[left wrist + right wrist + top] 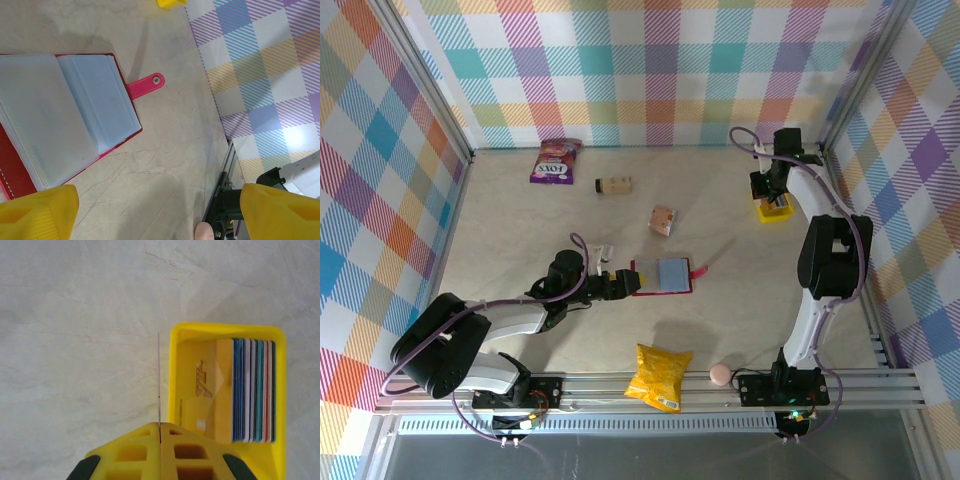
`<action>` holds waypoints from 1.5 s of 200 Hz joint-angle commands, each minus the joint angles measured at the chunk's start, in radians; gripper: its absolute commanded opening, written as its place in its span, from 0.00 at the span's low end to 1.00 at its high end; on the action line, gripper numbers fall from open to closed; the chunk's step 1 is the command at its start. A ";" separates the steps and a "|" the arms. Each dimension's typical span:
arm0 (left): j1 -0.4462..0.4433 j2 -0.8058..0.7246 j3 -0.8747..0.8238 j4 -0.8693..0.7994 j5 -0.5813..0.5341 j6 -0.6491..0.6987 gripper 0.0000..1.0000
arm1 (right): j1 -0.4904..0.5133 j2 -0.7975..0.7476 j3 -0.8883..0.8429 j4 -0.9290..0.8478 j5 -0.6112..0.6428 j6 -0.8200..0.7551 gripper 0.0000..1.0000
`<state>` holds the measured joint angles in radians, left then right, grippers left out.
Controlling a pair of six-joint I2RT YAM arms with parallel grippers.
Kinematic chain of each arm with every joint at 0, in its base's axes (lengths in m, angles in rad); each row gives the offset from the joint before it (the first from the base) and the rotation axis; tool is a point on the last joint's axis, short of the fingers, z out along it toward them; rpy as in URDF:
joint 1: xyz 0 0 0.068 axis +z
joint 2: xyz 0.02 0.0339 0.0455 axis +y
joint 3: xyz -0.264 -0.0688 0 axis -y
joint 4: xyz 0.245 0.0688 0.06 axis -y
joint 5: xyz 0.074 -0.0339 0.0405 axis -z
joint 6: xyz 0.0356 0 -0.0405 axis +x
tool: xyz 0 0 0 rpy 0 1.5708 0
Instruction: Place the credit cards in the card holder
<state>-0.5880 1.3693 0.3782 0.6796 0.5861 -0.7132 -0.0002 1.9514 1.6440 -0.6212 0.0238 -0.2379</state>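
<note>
From above, the card holder (665, 275) lay open at mid-counter, its snap tab (698, 270) pointing right. The left pincer (626, 283) sat at the holder's left edge. The right pincer (775, 195) hung over the yellow tray (775, 213) near the far right wall, well apart from the holder. The step in hand looked like carrying one card across. To do it well, the right arm should lift clear of the tray rim before travelling, and the left should steady the cover. At this range the tray's contents and any held card were too small to make out.

In the left wrist view, the left pincer (159, 212) was spread wide and gripped nothing. The card holder (65, 115) showed cloudy clear pockets above its fingers (37, 210), and the snap tab (147, 85) lay flat. A card should go in edge first, in line with a pocket mouth. The holder's left part was cut off, and I could not tell whether any pocket was filled or whether a finger pressed the cover.

In the right wrist view, the right pincer (160, 427) was clamped on a single card (159, 380). The card showed edge-on, just outside the yellow tray (225, 327), where the other credit cards (252, 390) stood stacked. Its face and colour were hidden.
</note>
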 commanded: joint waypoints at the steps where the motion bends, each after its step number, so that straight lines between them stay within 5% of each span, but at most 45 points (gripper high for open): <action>1: -0.010 -0.022 0.015 -0.006 0.009 0.020 0.84 | 0.008 -0.155 -0.056 0.016 -0.078 0.080 0.00; 66: -0.015 -0.083 0.001 0.007 0.016 0.005 0.84 | 0.145 -0.652 -0.540 0.317 -0.515 0.547 0.00; 114: -0.015 -0.135 -0.040 0.117 0.041 -0.031 0.76 | 0.303 -0.964 -0.910 0.621 -0.587 0.914 0.00; 161: -0.016 -0.208 -0.058 0.190 0.041 -0.076 0.68 | 0.351 -1.049 -1.040 0.783 -0.688 1.015 0.00; 204: -0.072 -0.313 -0.063 0.302 -0.104 -0.239 0.63 | 0.380 -1.051 -1.050 0.965 -0.726 1.072 0.00; 239: -0.133 -0.364 -0.032 0.318 -0.189 -0.166 0.62 | 0.391 -1.036 -1.043 1.016 -0.719 1.059 0.00; 300: -0.136 -0.324 0.064 0.256 -0.151 -0.058 0.52 | 0.393 -1.034 -1.025 1.083 -0.760 1.066 0.00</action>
<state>-0.7181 1.0195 0.3916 0.9188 0.4309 -0.8196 0.3870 0.9150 0.5945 0.3836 -0.6914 0.8089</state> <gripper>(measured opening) 0.531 0.043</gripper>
